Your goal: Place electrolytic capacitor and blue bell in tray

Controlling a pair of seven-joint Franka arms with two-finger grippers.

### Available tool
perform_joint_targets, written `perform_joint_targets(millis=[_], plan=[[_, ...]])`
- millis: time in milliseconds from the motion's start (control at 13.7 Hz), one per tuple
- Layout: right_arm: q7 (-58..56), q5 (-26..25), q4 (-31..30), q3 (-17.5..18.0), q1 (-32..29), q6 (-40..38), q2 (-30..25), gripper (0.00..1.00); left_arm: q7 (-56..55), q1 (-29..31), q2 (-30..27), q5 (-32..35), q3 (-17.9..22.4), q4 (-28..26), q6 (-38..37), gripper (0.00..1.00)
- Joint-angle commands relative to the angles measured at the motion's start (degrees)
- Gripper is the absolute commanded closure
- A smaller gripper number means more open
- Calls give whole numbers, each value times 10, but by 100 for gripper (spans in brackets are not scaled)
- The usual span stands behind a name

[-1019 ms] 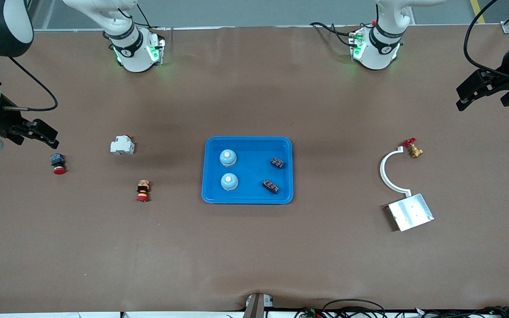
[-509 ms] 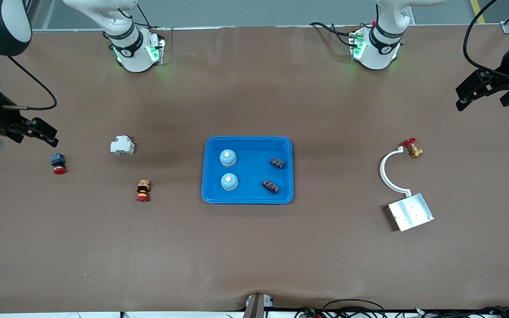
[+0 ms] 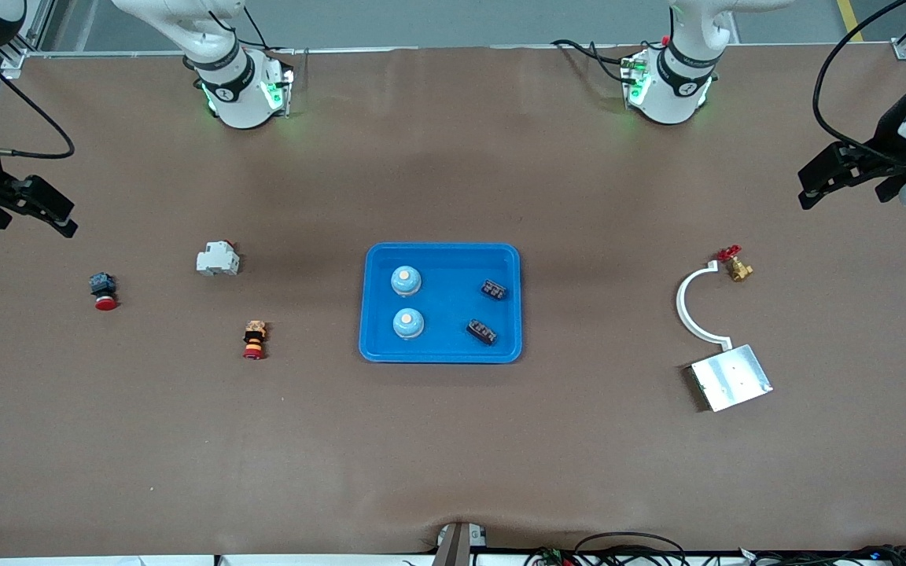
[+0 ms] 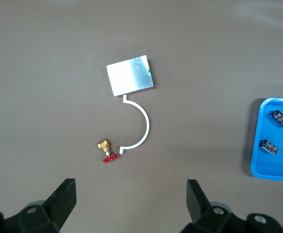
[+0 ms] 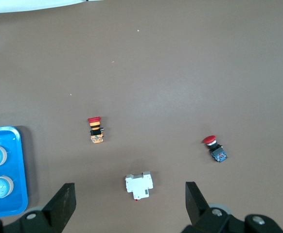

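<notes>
Fingers of the left gripper (image 4: 130, 204) and right gripper (image 5: 129, 206) spread wide and empty, each high over its own table end, well apart from the blue tray (image 3: 440, 253) already holding two blue bells (image 3: 406, 280) and two dark capacitor blocks (image 3: 493, 289); judged finished, so retreat clear; only wrist views show the finger gaps squarely.

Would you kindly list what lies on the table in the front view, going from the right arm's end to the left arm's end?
Red-capped push button → white breaker block → orange-and-red stacked button → shallow bright-blue plastic tray → white curved bracket → silver metal plate.
</notes>
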Motion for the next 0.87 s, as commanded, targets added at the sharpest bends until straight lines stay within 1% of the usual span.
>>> perform_joint_targets(millis=[0, 146, 291, 509, 655, 800], plan=[[10, 0, -1, 7, 8, 11, 7, 0, 1, -3, 4, -5, -2, 11, -11, 0], [10, 0, 1, 7, 11, 5, 7, 0, 0, -3, 16, -5, -2, 12, -11, 0], [9, 0, 8, 7, 9, -21, 1, 0, 0, -3, 18, -7, -2, 12, -11, 0], [2, 0, 64, 2, 7, -122, 2, 0, 0, -2, 18, -10, -2, 13, -11, 0], [-9, 0, 76, -5, 5, -154, 1, 0, 0, -1, 18, -10, -2, 13, -11, 0], [-15, 0, 102, -13, 1, -184, 1, 0, 0, 0, 19, -9, -2, 13, -11, 0]])
